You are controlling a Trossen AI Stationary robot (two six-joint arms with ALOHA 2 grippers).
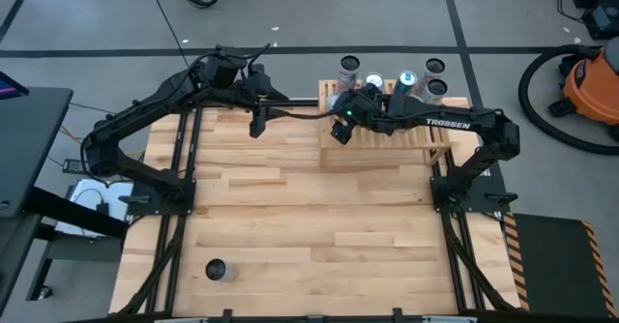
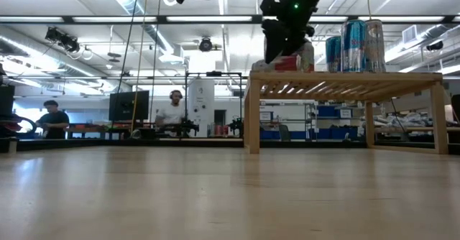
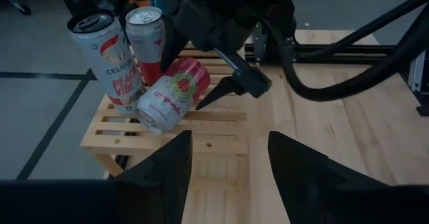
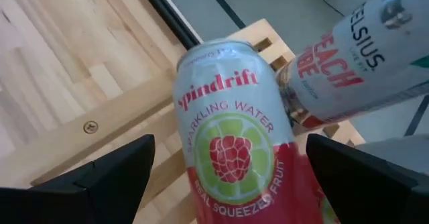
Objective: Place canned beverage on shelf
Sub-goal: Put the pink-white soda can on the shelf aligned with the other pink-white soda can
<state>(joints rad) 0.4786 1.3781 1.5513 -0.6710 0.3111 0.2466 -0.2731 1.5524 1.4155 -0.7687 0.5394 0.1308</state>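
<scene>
a lone dark can [image 1: 217, 270] stood near the front left corner of the table [image 1: 290, 217], well apart from everything else. the left gripper [image 1: 257, 128] hung above the bare table, left of the shelf [image 1: 387, 144], and held nothing; its fingers [image 3: 157, 177] looked parted in its own wrist view, and the gripper was about half open. the shelf, a low light-wood slatted rack, sat at the table's far right. on its left end a red and white spindrift can [image 3: 173, 94] lay tipped on its side across the slats, its top end toward the shelf's back left corner. behind it two more cans were in contact with it: a white celsius can [image 3: 104, 53] leaning at a tilt, and a red and white can [image 3: 147, 39] next to that one, which looked roughly upright. the right gripper [image 1: 340, 128] was over that same left end of the shelf, jaws spread wide on either side of the fallen spindrift can, fingers [image 4: 100, 174] not pressing on it; no grip on the can was visible. further right, a row of upright cans, one of them a blue can [image 1: 405, 80], stood along the shelf's back edge. in the low view several tall cans [image 2: 353, 46] showed on the shelf top, and two people [image 2: 171, 111] were seated in the room behind the table.
</scene>
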